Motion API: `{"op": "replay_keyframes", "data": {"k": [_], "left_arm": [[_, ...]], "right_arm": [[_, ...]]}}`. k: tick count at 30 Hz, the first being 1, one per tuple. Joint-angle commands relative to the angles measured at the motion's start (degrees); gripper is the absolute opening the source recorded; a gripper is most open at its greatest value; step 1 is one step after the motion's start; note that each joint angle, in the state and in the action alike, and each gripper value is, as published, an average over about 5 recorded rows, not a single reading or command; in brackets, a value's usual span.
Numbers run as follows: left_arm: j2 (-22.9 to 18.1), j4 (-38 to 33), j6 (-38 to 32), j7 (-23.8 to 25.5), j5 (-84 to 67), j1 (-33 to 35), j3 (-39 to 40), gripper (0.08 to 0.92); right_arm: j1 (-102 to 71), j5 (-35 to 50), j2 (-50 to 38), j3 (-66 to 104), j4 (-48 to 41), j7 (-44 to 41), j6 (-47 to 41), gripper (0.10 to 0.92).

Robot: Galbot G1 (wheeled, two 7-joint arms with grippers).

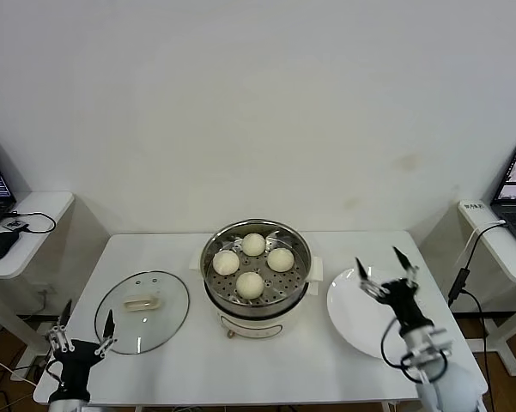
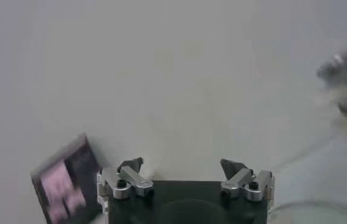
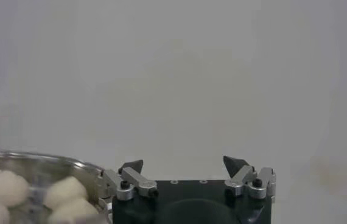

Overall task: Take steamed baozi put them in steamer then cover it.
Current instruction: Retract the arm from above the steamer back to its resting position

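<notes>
Several cream-white steamed baozi (image 1: 253, 263) sit in the shiny steel steamer (image 1: 215, 245) on its white cooker base at the table's middle; some show in the right wrist view (image 3: 3, 186). The clear glass cover (image 1: 142, 312) with its cream handle lies flat on the table left of the steamer. My left gripper (image 1: 86, 324) is open and empty at the front left, just left of the cover. My right gripper (image 1: 383, 268) is open and empty above the white plate (image 1: 348, 313), right of the steamer. In the wrist views both the left gripper (image 2: 182, 164) and the right gripper (image 3: 183, 163) stand wide apart.
Side desks with laptops stand at far left (image 1: 0, 249) and far right (image 1: 511, 245); a cable (image 1: 464, 266) hangs by the right desk. The wall rises behind the table.
</notes>
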Motion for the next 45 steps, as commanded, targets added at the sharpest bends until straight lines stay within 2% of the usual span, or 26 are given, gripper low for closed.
{"op": "replay_keyframes", "data": {"k": [1, 12, 25, 34, 45], "left_arm": [[3.22, 5.0, -3.63, 1.71, 37.22, 1.5, -3.79, 0.823], [4.95, 12.61, -2.58, 6.37, 36.7, -10.11, 1.05, 0.823], [6.45, 23.49, -1.56, 7.36, 35.88, -22.09, 4.93, 0.823], [6.87, 28.14, -1.52, 7.39, 35.96, -26.08, 6.24, 0.823], [6.35, 30.27, -1.54, 7.27, 36.97, -28.07, 7.29, 0.823]], "right_arm": [[-11.28, -2.0, 8.05, 12.07, 1.15, -0.21, 3.52, 0.823], [-11.4, -2.91, 9.32, 13.01, -0.71, -0.05, 4.1, 0.823], [-13.11, -3.85, 10.8, 13.39, -0.63, -0.81, 4.42, 0.823], [-13.74, -4.3, 11.5, 13.69, -0.71, -0.75, 4.57, 0.823], [-14.17, -6.08, 11.77, 13.87, -1.72, -0.94, 5.28, 0.823]]}}
